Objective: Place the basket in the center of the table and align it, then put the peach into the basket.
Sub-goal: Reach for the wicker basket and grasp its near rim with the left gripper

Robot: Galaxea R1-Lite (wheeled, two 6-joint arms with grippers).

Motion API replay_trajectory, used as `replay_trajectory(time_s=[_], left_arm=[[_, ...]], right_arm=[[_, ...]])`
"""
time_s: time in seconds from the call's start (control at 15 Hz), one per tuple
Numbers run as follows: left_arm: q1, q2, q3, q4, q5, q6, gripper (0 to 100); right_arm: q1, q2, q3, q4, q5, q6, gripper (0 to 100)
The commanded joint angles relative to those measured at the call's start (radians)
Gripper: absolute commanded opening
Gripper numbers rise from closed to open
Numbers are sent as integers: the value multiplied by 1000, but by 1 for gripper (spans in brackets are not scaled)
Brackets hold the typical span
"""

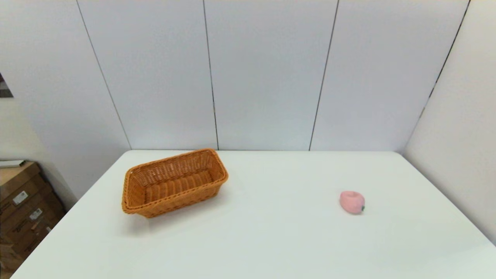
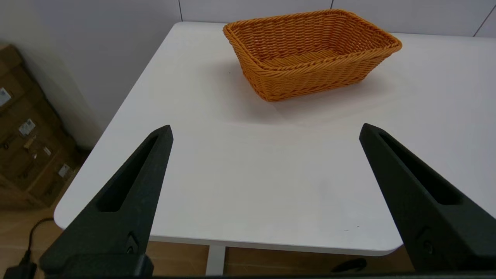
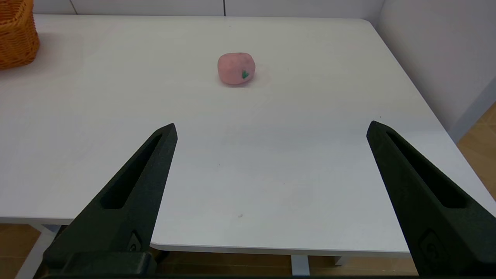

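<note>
Nearest, the left hand (image 2: 265, 130) and right hand (image 3: 271, 130) hover spread open over the white surface (image 1: 271, 240). The light, stiff basket (image 1: 174, 182) sits skewed, far-left; grip its rim. The peach (image 1: 352, 202) lies well right of it.

The plain white rectangular worktop (image 1: 271, 232) is bare across its middle and near edge, so there is open passage from the front. Two things stand on it: the rectangular orange-brown woven wicker basket (image 1: 174, 182), skewed at the far left, and the small round pale pink toy peach (image 1: 352, 202) at the right, well apart. Grey wall panels (image 1: 267, 77) close the far side and the right side. Stacked brown cardboard boxes (image 1: 23, 201) stand off the left edge.
</note>
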Motion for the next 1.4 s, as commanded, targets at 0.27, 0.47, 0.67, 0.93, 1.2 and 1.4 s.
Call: replay_trajectory(time_s=[0.27, 0.47, 0.67, 0.93, 1.2, 1.4], left_arm=[[2, 1042, -530, -90, 4, -230, 100], [7, 1349, -703, -96, 6, -250, 100], [7, 1601, -875, -88, 4, -304, 100], [7, 1837, -1022, -2, 1, -377, 100], [31, 1984, -1040, 1, 3, -380, 100], [71, 2024, -1030, 16, 3, -379, 100]], right_arm=[[0, 0, 0, 1, 2, -7, 100], [0, 0, 0, 1, 0, -4, 100], [0, 0, 0, 3, 0, -4, 100], [0, 0, 0, 3, 0, -4, 100], [0, 0, -2, 3, 0, -3, 100], [0, 0, 0, 3, 0, -3, 100]])
